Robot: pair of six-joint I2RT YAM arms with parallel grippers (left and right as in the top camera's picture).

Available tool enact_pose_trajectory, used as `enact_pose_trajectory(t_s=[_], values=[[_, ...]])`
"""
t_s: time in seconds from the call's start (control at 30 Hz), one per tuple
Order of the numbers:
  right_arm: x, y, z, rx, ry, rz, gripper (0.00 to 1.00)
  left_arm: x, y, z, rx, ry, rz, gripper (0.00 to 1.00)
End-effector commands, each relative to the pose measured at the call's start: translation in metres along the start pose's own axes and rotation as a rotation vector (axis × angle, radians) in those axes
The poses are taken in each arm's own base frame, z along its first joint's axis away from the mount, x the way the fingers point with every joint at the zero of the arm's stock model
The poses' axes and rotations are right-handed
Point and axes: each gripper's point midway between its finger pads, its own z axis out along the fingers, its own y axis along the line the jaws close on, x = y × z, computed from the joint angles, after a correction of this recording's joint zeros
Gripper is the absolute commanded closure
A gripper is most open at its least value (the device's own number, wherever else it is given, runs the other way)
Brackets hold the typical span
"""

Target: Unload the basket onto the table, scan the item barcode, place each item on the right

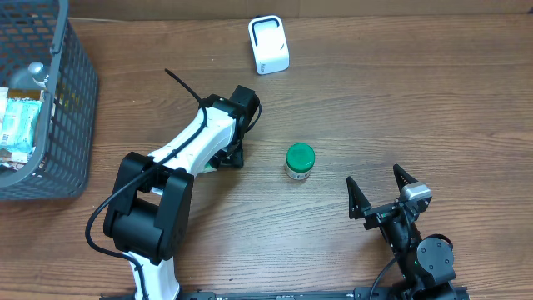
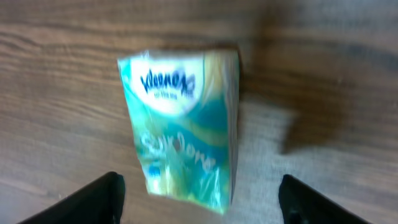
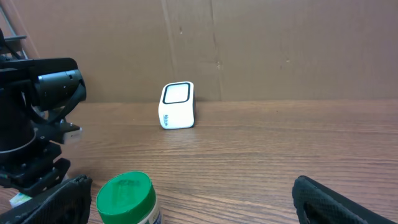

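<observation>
Left claw point(image 2: 200, 186): fingers wide apart, gripping nothing
Tissue pack point(image 2: 183, 124): flat on the tabletop point(image 2: 62, 93), below and between the left claw's fingers, touching neither
Jar point(image 1: 300, 161): green lid, upright, between both claws
Right claw point(image 1: 373, 177): spread apart, empty
Scanner point(image 1: 269, 44): white, well apart from both claws, beyond the jar

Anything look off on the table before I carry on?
Only the Kleenex pack: it sits askew below the open left gripper, ungripped, and the picture is blurred. The green-lidded jar and the scanner stand upright.
</observation>
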Motion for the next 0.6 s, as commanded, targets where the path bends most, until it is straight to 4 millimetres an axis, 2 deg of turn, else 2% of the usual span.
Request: enact_pose_trajectory(t_s=[0.0,0.17,0.33,0.47,0.5,0.57], values=[[0.003,-0.002,0.000,0.005,0.000,-0.006,0.00,-0.010,-0.006,-0.023,0.070,-0.004,0.005,0.16],[0.003,-0.002,0.000,0.005,0.000,-0.006,0.00,-0.034,-0.008,-0.070,0.187,-0.031,0.042,0.10],[0.003,-0.002,0.000,0.005,0.000,-0.006,0.00,-0.046,-0.026,-0.113,0.455,-0.038,0.144,0.07],[0.003,-0.002,0.000,0.005,0.000,-0.006,0.00,-0.046,-0.032,-0.126,0.667,-0.019,0.193,0.05],[0.003,-0.002,0.000,0.005,0.000,-0.006,0.00,-0.047,-0.030,-0.127,0.693,-0.017,0.189,0.05],[0.003,-0.002,0.000,0.005,0.000,-0.006,0.00,-0.056,-0.009,-0.120,0.703,-0.016,0.129,0.05]])
